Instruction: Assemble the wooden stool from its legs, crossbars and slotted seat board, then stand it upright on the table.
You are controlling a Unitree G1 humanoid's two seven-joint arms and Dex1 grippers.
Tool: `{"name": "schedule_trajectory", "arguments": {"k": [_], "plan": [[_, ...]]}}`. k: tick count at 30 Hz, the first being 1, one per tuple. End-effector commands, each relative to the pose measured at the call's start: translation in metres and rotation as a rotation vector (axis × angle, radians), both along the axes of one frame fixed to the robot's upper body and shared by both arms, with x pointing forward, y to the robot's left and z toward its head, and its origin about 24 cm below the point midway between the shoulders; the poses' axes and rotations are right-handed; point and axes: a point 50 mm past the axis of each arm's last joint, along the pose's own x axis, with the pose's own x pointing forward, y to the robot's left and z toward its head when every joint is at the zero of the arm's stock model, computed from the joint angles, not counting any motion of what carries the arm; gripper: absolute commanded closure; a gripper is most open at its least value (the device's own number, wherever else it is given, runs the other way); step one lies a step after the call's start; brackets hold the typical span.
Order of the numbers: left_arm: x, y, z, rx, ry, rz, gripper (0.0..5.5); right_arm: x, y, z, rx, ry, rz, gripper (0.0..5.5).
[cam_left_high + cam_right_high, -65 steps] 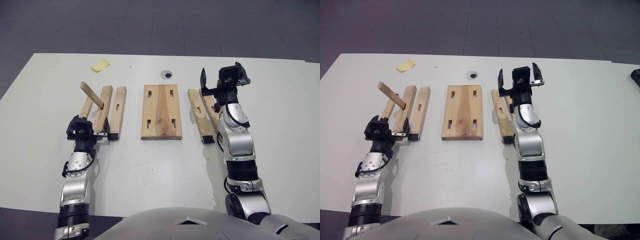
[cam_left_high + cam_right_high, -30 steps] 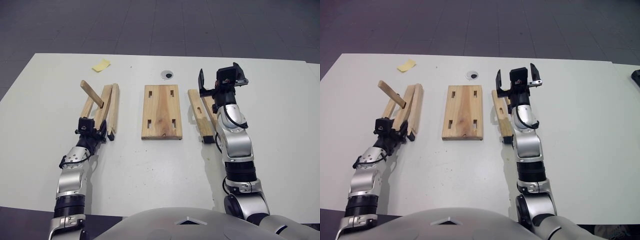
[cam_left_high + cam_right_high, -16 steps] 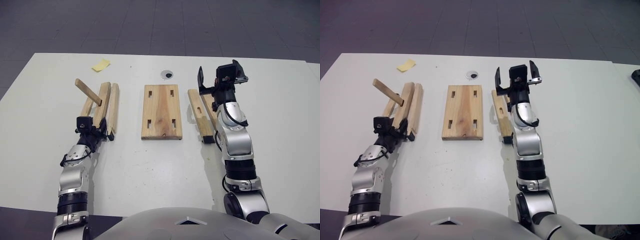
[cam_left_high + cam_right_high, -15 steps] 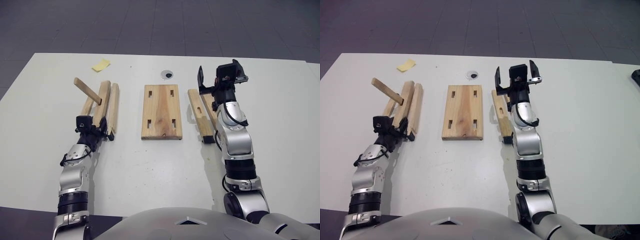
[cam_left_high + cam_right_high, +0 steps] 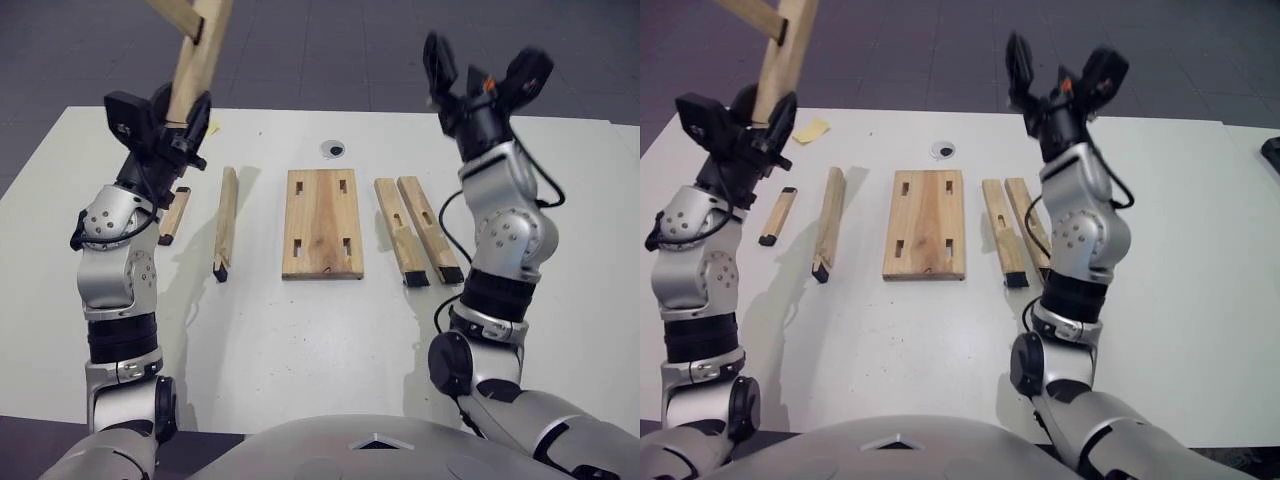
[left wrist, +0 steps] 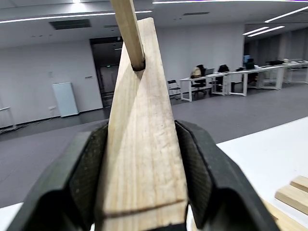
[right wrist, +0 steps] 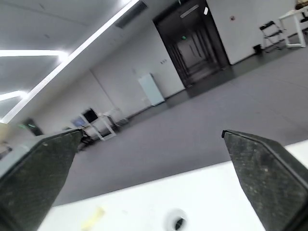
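Note:
My left gripper (image 5: pixel 168 122) is raised over the table's left side, shut on a wooden leg (image 5: pixel 202 50) held at a slant. A crossbar (image 5: pixel 176 14) is stuck through the leg's slot near its top; both fill the left wrist view, where the leg (image 6: pixel 142 144) sits between the pads. The slotted seat board (image 5: pixel 322 222) lies flat mid-table. Left of it lie one leg (image 5: pixel 226 220) on its edge and a short crossbar (image 5: pixel 174 215). Two more legs (image 5: pixel 400 243) (image 5: pixel 430 228) lie right of the board. My right gripper (image 5: pixel 485 68) is open, held high above those legs.
A yellow sticky note (image 5: pixel 812 130) lies at the back left, and a round cable hole (image 5: pixel 333 150) sits behind the seat board. The white table (image 5: pixel 300 340) has bare room in front of the parts.
My left arm has lifted the leg with its crossbar off the table to a slant, leaving the short crossbar and the other leg behind. My right arm has risen high, still open.

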Motion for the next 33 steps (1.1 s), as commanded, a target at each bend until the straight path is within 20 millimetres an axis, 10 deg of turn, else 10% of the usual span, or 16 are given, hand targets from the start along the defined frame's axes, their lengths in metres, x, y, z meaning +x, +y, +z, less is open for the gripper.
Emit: {"name": "schedule_trajectory", "arguments": {"k": [1, 18, 33], "plan": [[0.008, -0.030, -0.004, 0.053, -0.005, -0.147, 3.37, 0.004, 0.012, 0.019, 0.150, -0.006, 0.166, 0.10], [-0.007, -0.074, -0.012, 0.141, -0.025, -0.412, 3.37, 0.033, 0.045, -0.010, 0.253, 0.203, 0.371, 0.10], [-0.005, -0.070, -0.013, 0.176, -0.025, -0.402, 3.37, 0.030, 0.037, -0.020, 0.276, 0.246, 0.375, 2.21]]}}
